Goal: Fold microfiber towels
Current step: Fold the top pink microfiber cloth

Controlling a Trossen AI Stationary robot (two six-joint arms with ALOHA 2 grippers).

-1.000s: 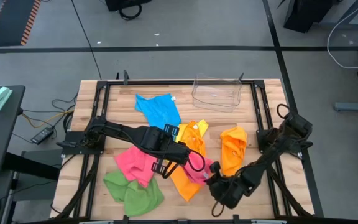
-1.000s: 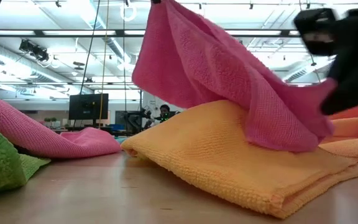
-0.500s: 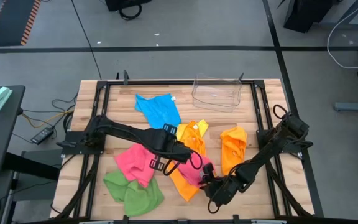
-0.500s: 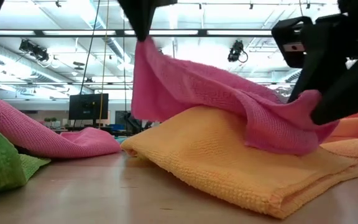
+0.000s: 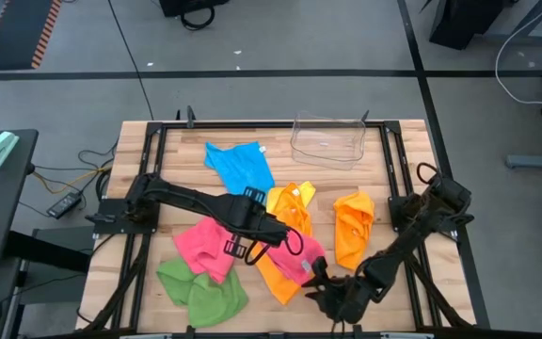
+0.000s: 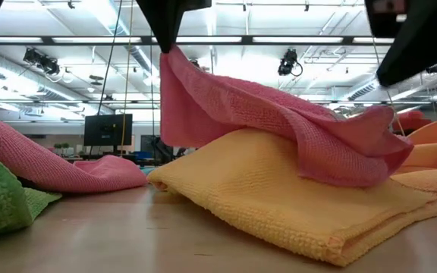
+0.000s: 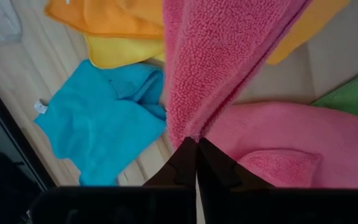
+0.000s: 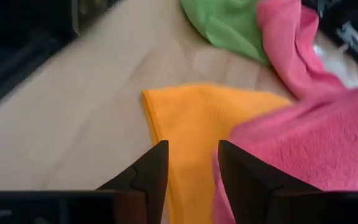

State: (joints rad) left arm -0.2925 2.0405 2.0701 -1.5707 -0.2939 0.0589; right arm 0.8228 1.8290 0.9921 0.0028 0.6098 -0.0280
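Pink towel (image 6: pixel 279 121) draping over orange towel (image 6: pixel 279 197) at table's near centre. Soft, light, sagging. My left gripper (image 7: pixel 196 146) pinching its corner tight; my right gripper (image 8: pixel 191 165) hanging parted, empty. Am judging opposite free corner best hold.

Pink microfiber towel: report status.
Left gripper jaws shut on pink microfiber towel, one corner lifted. Right gripper jaws open, holding nothing. Towel drapes over folded orange towel.
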